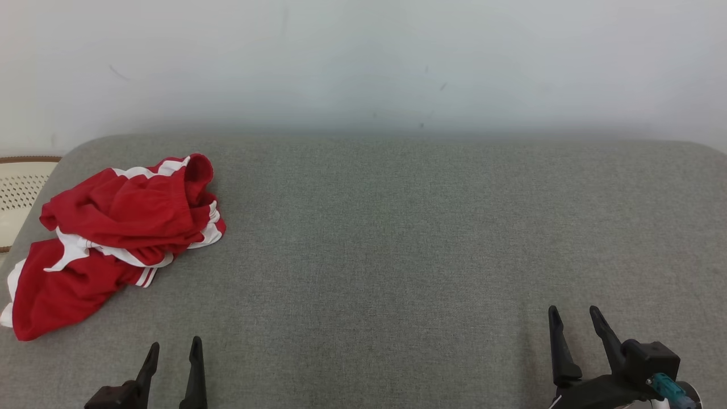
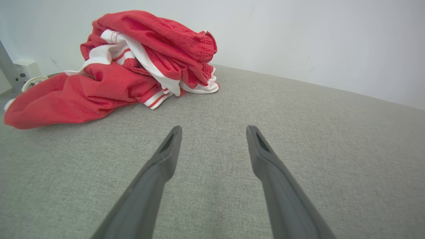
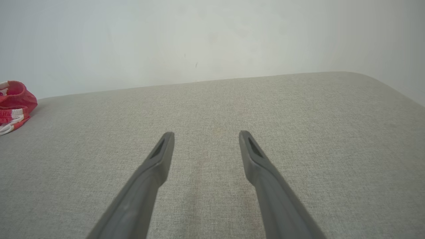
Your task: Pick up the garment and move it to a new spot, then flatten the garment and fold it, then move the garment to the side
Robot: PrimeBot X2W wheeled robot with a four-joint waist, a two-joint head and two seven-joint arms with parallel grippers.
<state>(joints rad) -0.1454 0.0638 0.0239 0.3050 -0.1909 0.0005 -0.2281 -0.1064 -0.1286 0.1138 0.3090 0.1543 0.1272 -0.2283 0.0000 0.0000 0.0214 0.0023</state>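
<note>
**Both hands released; garment bunched at the left**

Left hand (image 1: 175,342) sits low at the near edge with its fingers spread and only grey cloth between them. Right hand (image 1: 573,309) is likewise released and holds nothing, well apart at the near right. Red garment (image 1: 113,227) with white stripes lies crumpled on the grey fabric worktop (image 1: 397,227), ahead and left of the left hand, not touching it. Pale wall (image 1: 363,57) behind. Cream perforated object (image 1: 20,193) just past the worktop's left edge.
</note>
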